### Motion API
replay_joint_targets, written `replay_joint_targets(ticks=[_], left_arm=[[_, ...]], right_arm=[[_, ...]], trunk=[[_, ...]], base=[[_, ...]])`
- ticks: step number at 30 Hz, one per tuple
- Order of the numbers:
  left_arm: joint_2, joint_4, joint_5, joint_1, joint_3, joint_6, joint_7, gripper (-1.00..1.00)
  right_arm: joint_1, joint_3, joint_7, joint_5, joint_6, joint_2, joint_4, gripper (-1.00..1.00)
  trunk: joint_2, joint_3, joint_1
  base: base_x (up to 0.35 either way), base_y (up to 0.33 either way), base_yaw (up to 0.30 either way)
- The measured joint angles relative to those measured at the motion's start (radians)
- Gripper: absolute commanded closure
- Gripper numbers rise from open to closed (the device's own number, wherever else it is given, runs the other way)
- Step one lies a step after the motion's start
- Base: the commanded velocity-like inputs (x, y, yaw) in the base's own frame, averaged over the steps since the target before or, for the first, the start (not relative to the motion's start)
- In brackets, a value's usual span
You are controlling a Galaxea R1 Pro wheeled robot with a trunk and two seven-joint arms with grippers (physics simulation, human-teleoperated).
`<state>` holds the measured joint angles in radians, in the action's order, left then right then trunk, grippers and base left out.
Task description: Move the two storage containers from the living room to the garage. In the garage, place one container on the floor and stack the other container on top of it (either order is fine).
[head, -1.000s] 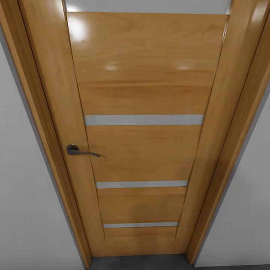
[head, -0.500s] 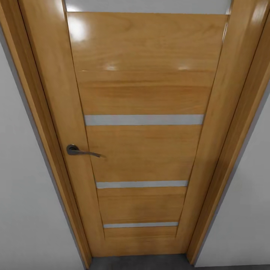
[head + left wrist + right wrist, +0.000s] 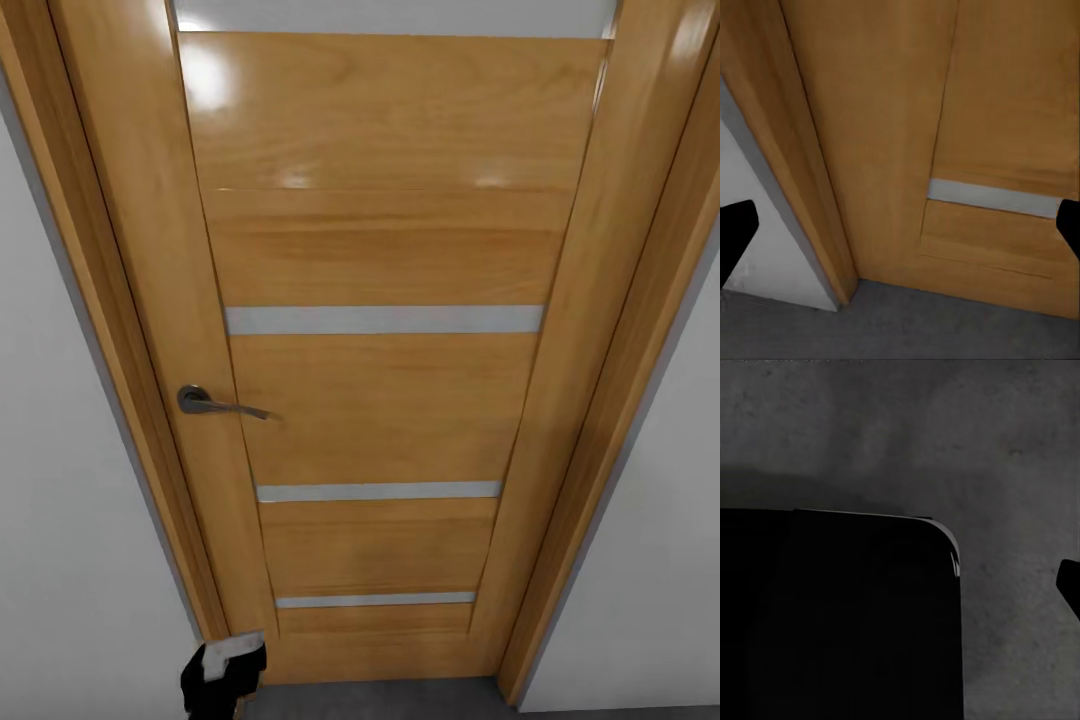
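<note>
From the head view, a closed honey-coloured wooden door (image 3: 385, 340) with four pale horizontal inlay strips stands square ahead, its curved dark metal lever handle (image 3: 215, 402) at the door's left edge. Pale grey walls (image 3: 70, 520) flank the wooden frame, and a strip of dark grey concrete floor (image 3: 380, 700) runs along the threshold. Neither orange-red storage container appears here, so where they sit cannot be told, and I judge the task to be in a transit phase with the carrying and stacking yet to be confirmed. The left gripper (image 3: 222, 675) pokes up at the lower edge, low beside the door's left jamb, well below the handle.

In the left wrist view, the gripper's two black fingertips (image 3: 735, 236) stand wide apart with nothing between them, pointed at the door's bottom corner where frame, wall and floor meet.

In the right wrist view, the camera looks down on speckled concrete past a large black rounded-corner body (image 3: 832, 622), probably the robot's own. One dark fingertip (image 3: 1069, 585) shows at the edge; whether the right claw is apart or together cannot be told.
</note>
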<state>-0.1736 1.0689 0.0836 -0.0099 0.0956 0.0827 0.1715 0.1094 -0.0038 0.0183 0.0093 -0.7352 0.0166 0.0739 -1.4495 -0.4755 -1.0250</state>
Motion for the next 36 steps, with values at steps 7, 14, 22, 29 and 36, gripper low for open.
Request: replay_joint_targets(ticks=[7, 14, 22, 29, 36], left_arm=[[0.0, 0.109, 0.035, -0.128, -0.022, -0.036, -0.008, -1.0], [0.0, 0.05, 0.036, -0.346, -0.023, -0.136, -0.007, -1.0], [0.0, -0.232, -0.008, -0.573, -0.02, -0.142, 0.002, -1.0], [0.0, -0.372, -0.031, -0.693, -0.008, -0.147, 0.005, -1.0], [0.0, -0.542, -0.033, -0.817, 0.019, -0.175, 0.005, -1.0]], right_arm=[[-0.001, -0.001, -0.001, -0.001, 0.0, 0.0, 0.0, -1.0], [-0.002, -0.001, -0.001, -0.001, 0.0, 0.0, -0.002, -1.0], [-0.003, -0.002, -0.001, -0.001, 0.0, 0.0, -0.002, -1.0], [-0.003, -0.001, 0.0, -0.001, 0.0, 0.0, -0.003, -1.0], [-0.003, -0.001, 0.0, 0.0, 0.0, 0.0, -0.003, -1.0]], trunk=[[0.0, 0.0, 0.0], [0.0, 0.0, 0.0], [0.0, 0.0, 0.0], [0.0, 0.0, 0.0], [0.0, 0.0, 0.0]], base=[[0.0, 0.0, 0.0], [0.0, 0.0, 0.0], [0.0, 0.0, 0.0], [0.0, 0.0, 0.0], [0.0, 0.0, 0.0]])
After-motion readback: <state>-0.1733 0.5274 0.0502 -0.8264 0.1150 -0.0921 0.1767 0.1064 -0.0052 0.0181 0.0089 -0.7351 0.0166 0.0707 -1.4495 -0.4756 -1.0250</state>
